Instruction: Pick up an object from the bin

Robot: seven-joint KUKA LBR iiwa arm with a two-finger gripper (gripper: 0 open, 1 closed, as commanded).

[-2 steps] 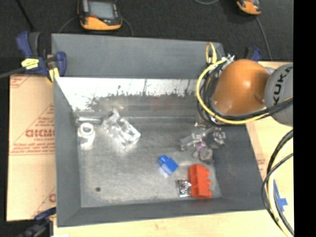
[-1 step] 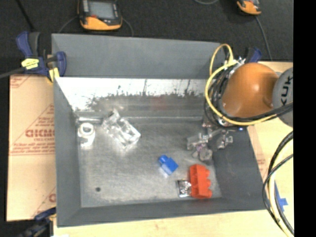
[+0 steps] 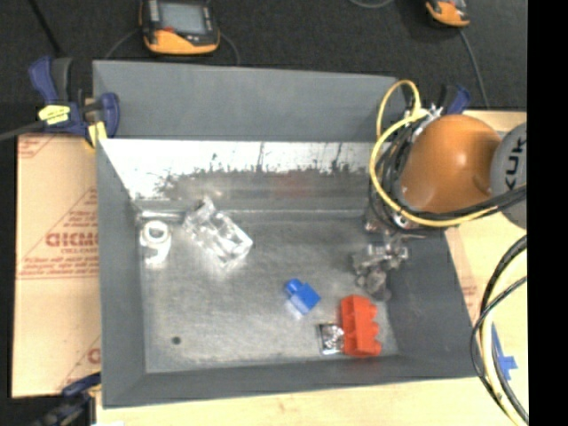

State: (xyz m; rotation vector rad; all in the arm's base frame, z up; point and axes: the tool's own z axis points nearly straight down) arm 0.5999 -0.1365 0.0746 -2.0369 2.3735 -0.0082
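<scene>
Red block [image 3: 359,325], ridged on top like a toy brick, lies on the floor of the grey bin [image 3: 240,105] at the lower right of the frame, close to the near wall. A small crumpled silvery scrap [image 3: 330,337] sits against its left side; what it is made of is too small to make out. The jaws hang just above the block in the frame, at the right of the bin floor, a dark grey cluster of metal against the dark grey floor. Whether they are spread or pressed together cannot be told, and nothing can be seen between them. It is also unclear whether they touch the floor. Above them the wrist is hidden under a rounded orange cover [image 3: 444,162], with yellow and black cables [image 3: 383,140] looping round its left edge and covering part of the bin's right wall. A small blue piece [image 3: 302,297], blocky with a paler underside, lies to the left of the red block and apart from it. Well away, at the middle left of the floor, lies a clear plastic thing [image 3: 217,233] whose outline is hard to follow because the floor shows through it. Just beside that, further left, is a white ring [image 3: 155,242], near the left wall.
</scene>
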